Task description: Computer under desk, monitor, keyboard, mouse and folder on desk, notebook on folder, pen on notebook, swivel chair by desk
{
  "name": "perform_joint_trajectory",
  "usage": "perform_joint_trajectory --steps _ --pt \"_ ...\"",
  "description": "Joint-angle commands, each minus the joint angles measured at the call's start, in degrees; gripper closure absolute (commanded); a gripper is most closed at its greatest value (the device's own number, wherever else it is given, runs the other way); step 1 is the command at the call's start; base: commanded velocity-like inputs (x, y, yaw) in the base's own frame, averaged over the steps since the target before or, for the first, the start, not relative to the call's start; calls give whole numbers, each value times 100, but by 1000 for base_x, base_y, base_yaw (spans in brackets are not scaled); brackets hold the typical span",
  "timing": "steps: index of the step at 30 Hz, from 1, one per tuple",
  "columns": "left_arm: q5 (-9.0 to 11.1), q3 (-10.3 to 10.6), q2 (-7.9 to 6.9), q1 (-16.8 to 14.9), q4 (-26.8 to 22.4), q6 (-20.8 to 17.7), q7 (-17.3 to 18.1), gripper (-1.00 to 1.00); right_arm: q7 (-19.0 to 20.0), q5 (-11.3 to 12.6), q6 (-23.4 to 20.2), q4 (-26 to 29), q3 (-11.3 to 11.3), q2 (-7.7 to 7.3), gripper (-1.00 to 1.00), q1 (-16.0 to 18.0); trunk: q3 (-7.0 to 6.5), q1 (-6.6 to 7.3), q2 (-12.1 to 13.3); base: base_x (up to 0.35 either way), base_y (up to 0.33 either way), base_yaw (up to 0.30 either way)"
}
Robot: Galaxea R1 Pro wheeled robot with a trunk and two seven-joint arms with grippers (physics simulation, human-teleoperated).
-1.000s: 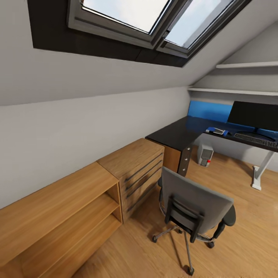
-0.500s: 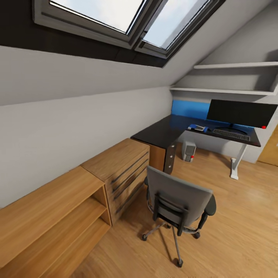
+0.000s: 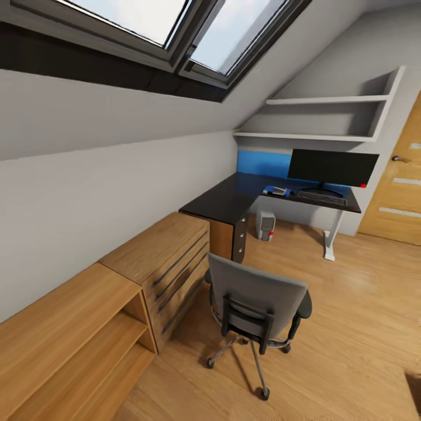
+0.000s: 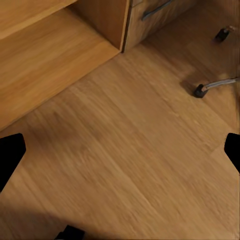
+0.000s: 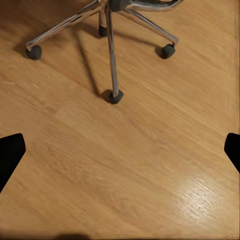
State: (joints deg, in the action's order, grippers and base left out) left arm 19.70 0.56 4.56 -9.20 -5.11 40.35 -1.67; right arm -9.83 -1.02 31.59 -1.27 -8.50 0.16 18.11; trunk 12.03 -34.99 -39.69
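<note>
Between robot and desk, the swivel chair beside a wood drawer chest; both tools wide open, empty.

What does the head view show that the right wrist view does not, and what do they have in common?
Head view alone: the desk with the monitor and keyboard on it, the computer underneath, and the swivel chair seat and back. Right wrist view alone: the open right gripper fingertips over bare floor. Both share the chair's chrome base with castors and the wooden floor.
</note>
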Motion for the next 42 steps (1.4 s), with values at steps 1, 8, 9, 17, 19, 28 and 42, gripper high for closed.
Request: perform_joint_trajectory --steps 1,8,9,17,19,28,42 --pt "1 8 1 -3 1 17 -17 -100 -46 -12 14 -14 -46 2 -100 8 8 -2 -7 31 53 -268" --pt "2 7 1 -3 1 17 -17 -100 -43 -12 14 -14 -46 2 -100 8 8 -2 -7 10 18 -268" --pt "1 7 1 -3 1 17 -17 -100 -44 -12 14 -14 -46 2 -100 8 8 -2 -7 3 11 -269" --pt "0 8 1 -3 1 17 -17 -100 -45 -12 14 -14 -46 2 -100 8 8 -2 -7 1 142 -269" --pt "0 7 1 -3 1 17 -17 -100 -45 -12 14 -14 -46 2 -100 8 8 -2 -7 0 259 -268" --pt "2 7 1 -3 1 17 -17 -100 -46 -12 14 -14 -46 2 -100 8 8 -2 -7 0 89 -268" --pt "4 5 1 -3 1 17 -17 -100 -46 -12 14 -14 -46 2 -100 8 8 -2 -7 0 104 -269"
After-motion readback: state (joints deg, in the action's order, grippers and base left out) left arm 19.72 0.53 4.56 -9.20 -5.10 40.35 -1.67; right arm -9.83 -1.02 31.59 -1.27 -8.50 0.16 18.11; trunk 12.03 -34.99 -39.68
